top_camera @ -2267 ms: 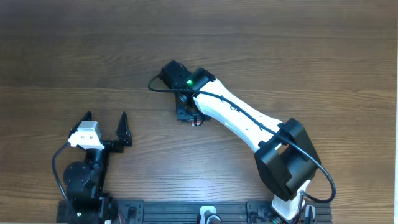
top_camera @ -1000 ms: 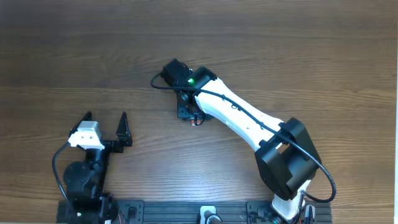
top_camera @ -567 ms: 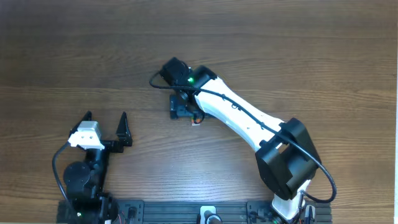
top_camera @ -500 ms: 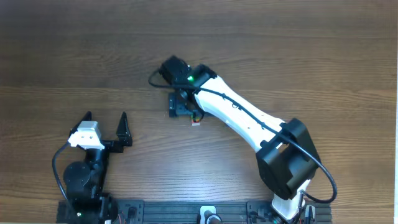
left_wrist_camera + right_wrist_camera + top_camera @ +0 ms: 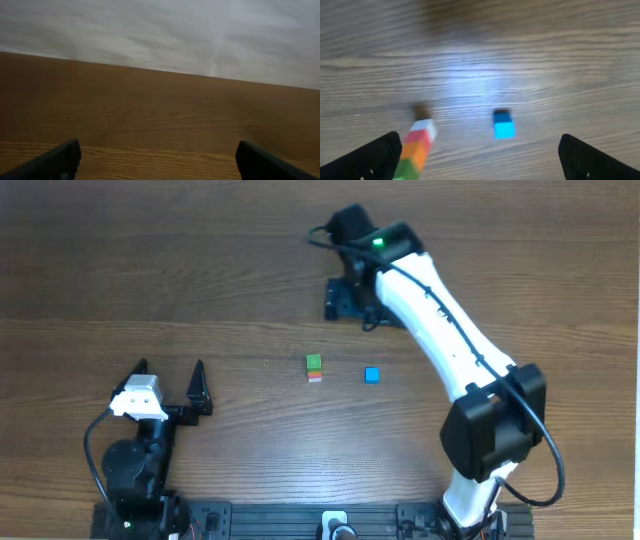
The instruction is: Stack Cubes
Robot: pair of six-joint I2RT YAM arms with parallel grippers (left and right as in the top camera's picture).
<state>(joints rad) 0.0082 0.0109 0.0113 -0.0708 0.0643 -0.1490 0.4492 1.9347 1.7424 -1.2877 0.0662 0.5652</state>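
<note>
**A:** What is taking up most of the top view?

**B:** The wooden table (image 5: 120, 260) is running from edge to edge. After that comes the right arm (image 5: 440, 330), which is rising from the lower right corner and reaching to the upper middle of the frame.

**A:** And the other arm?

**B:** The left arm (image 5: 135, 450) is sitting folded in the lower left, well apart from the cubes.

**A:** How are the pincers standing?

**B:** The right gripper (image 5: 343, 300) is hanging above the table near the upper middle. In its wrist view (image 5: 480, 139) the jaws are spreading wide and gripping nothing. The left gripper (image 5: 169, 370) is pointing up the frame, left of centre. It is gaping wide too (image 5: 157, 146), with bare wood between its jaws.

**A:** Where are the cubes?

**B:** The stack (image 5: 314, 368) is standing at the centre of the top view with green on top. The right wrist view (image 5: 417, 145) is showing it as a column of green, orange, red and a pale one at the base. The blue cube (image 5: 372, 375) is lying alone on the wood just right of the stack, near it but not touching (image 5: 503, 125).
</note>
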